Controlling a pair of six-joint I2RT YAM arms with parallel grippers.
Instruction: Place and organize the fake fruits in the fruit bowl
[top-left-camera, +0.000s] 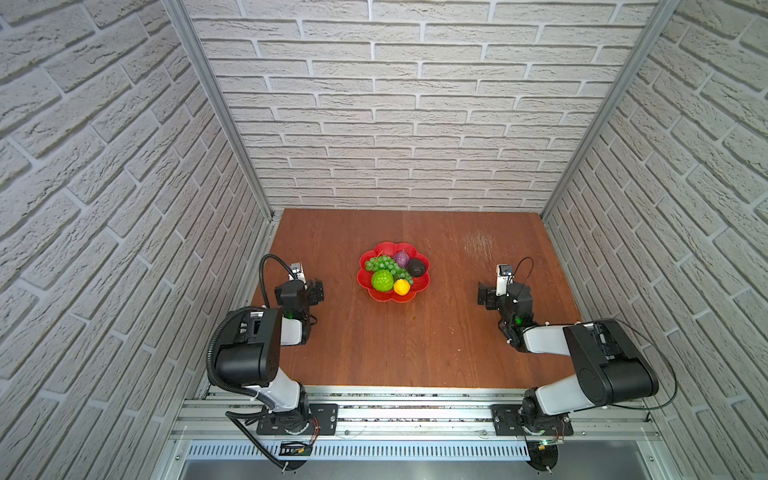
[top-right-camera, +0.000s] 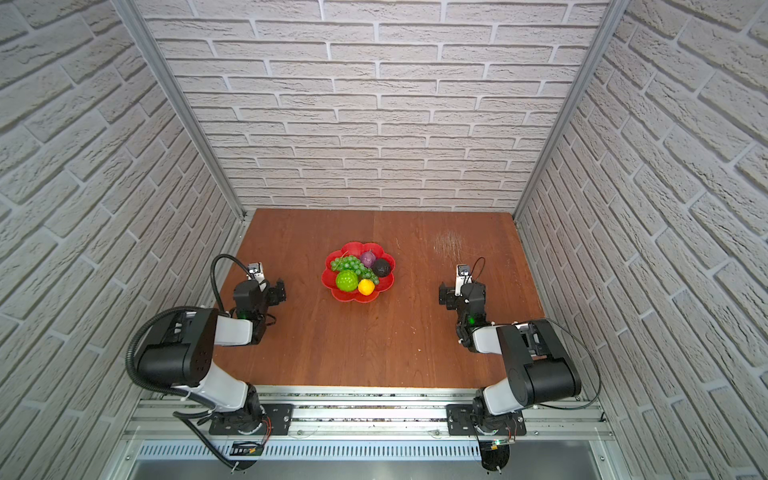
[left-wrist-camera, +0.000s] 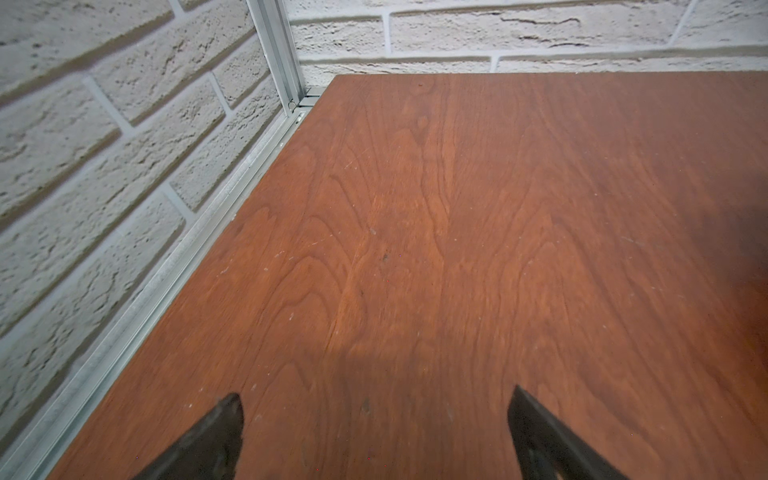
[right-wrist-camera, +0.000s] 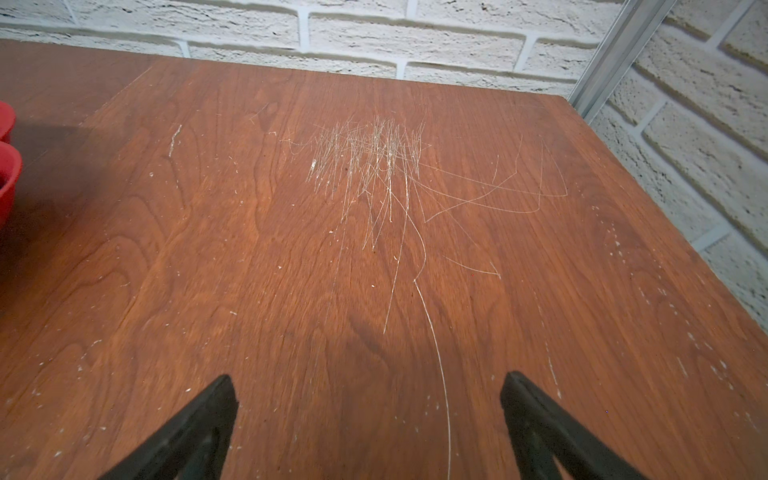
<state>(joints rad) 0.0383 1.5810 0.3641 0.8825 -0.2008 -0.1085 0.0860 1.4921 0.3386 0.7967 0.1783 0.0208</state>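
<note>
Placing apparently done: on the surface (top-left-camera: 374, 345), fruit bowl (top-left-camera: 387, 297) mid-scene, left gripper (top-left-camera: 318, 292) and right gripper (top-left-camera: 483, 294) wide, empty, well apart either side, and inside it grape bunch (top-left-camera: 384, 263), green ball (top-left-camera: 382, 280), avocado (top-left-camera: 417, 267), purple bulb (top-left-camera: 401, 258), yellow fruit (top-left-camera: 401, 286); next, at most tidying.

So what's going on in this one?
Nothing is being handled right now. All five fake fruits, the grape bunch, green ball, yellow fruit, purple bulb and dark avocado, lie in the red fruit bowl mid-table. The left gripper and right gripper are open and empty, one on each side of the bowl and apart from it.
</note>
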